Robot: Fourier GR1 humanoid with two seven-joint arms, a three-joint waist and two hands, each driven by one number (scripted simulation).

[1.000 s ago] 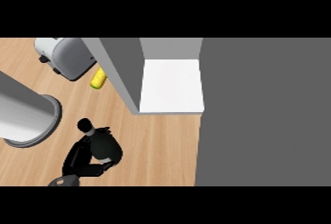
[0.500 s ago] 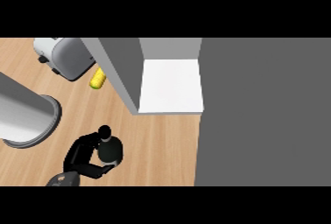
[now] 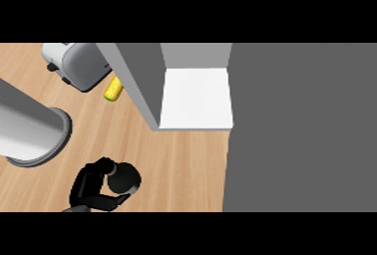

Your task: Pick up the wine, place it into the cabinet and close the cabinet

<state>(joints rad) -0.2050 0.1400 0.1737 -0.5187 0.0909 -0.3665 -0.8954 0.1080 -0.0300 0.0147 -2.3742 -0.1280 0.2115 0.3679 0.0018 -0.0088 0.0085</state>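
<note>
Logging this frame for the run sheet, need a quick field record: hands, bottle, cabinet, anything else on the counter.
left hand: low at the view's left, fingers curled round the wine bottle
wine bottle: dark, in the left hand, over the wooden counter
right hand: not in view
cabinet: open, white shelf bare, door swung out toward the bottle
other items: toaster, yellow corn cob, big grey cylinder

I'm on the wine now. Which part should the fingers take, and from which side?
Take it round its side, coming from the left. The wine shows as a dark round shape seen from above, so it seems upright, which suits a wrap. The left hand curls round it from that side, leaving the side facing the cabinet shelf free.
</note>
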